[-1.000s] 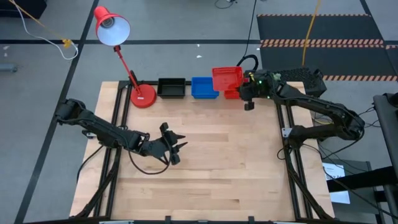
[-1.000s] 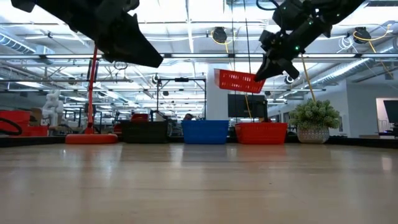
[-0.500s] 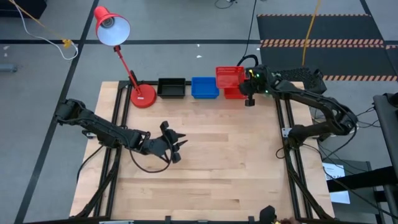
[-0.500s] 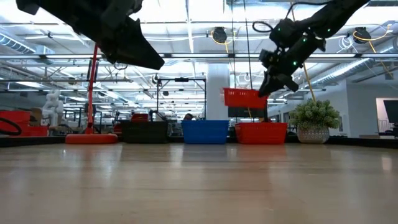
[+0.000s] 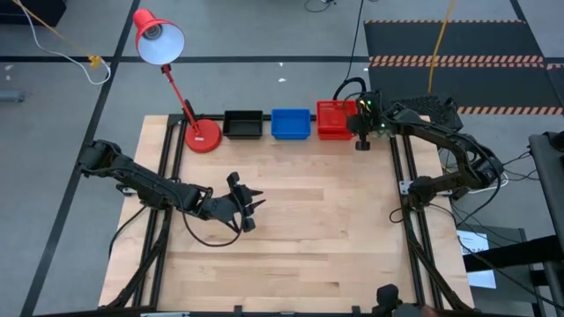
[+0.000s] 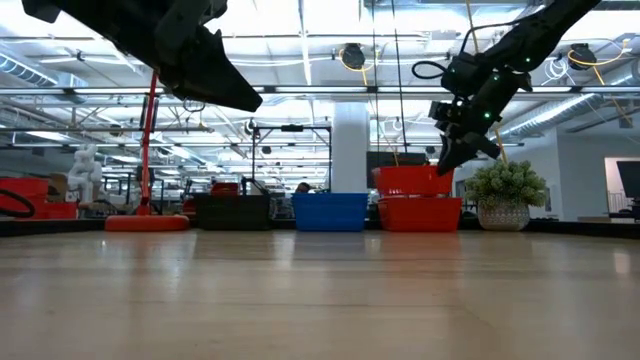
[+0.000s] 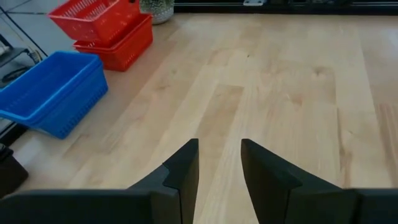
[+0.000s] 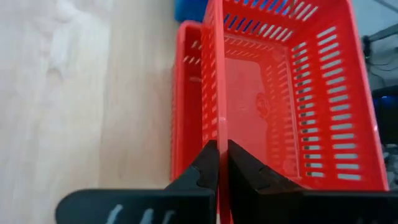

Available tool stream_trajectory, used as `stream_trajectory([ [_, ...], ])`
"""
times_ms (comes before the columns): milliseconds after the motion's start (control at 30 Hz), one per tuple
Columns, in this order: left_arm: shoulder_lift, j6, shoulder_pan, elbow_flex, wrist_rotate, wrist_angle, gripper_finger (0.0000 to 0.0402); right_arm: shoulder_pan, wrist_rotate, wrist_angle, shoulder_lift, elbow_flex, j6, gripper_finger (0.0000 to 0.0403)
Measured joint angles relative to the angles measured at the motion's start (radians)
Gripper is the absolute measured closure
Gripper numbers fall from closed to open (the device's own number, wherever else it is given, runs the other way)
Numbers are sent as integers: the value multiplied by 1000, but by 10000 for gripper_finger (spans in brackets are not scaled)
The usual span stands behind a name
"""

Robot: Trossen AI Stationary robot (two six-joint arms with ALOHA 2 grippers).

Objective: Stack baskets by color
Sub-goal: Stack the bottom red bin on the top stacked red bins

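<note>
Hanging in the right gripper (image 8: 217, 163), clamped on its wall, the upper red basket (image 8: 292, 99) sits tilted, partly nested in the lower red basket (image 8: 186, 106), far right.

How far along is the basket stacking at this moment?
Done: black mesh plastic basket and blue mesh plastic basket sit in the back row. In hand: right claw is shut on the wall of the upper red mesh basket, lowered partly into the lower red basket, not released. Left: letting go. Left claw waits open over mid-table.

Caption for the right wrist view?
Right gripper pinches the upper red basket's wall, lowering it into the lower red basket.
</note>
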Motion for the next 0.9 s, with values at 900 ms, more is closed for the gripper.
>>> stream_trajectory([
  [900,0,17,3,0,0,0,282,-73,-129,31,0,-47,-73,396],
])
